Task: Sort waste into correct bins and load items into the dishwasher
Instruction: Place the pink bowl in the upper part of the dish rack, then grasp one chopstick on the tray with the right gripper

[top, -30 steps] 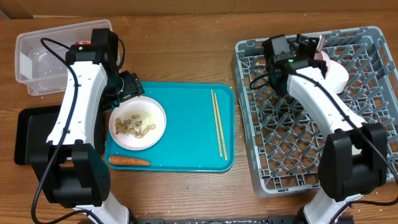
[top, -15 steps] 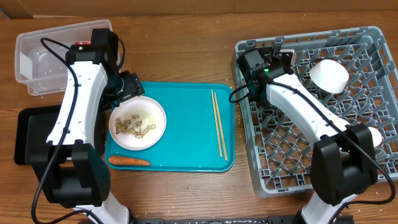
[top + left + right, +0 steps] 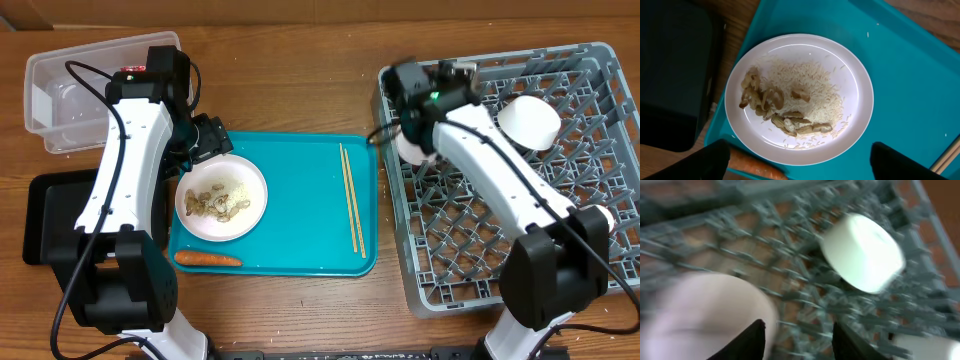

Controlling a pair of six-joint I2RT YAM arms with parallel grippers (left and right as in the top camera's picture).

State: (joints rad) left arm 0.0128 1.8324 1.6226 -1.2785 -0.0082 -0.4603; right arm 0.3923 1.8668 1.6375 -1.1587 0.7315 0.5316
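A white dish (image 3: 221, 200) with beige food bits and rice (image 3: 790, 107) sits on the teal tray beside an orange carrot (image 3: 208, 259) and wooden chopsticks (image 3: 351, 198). My left gripper (image 3: 211, 148) is open and empty just above the dish's edge; it also shows in the left wrist view (image 3: 810, 167), where the carrot (image 3: 755, 170) lies by its left finger. My right gripper (image 3: 413, 128) is open and empty over the grey dish rack (image 3: 470, 255), its view (image 3: 797, 342) blurred. A white bowl (image 3: 528, 122) lies in the rack, a white dish (image 3: 407, 150) sits by the gripper, and a small cup (image 3: 598, 215) sits at the right. No wrapper or scrap shows.
A clear plastic tub (image 3: 70, 90) stands at the back left and a black tray (image 3: 50, 215) at the left, both beside the teal tray (image 3: 300, 250). The rack fills the table's right side.
My right gripper let go of the white bowl, which now lies in the rack, and swung left to the rack's back left part. The left arm has not moved.
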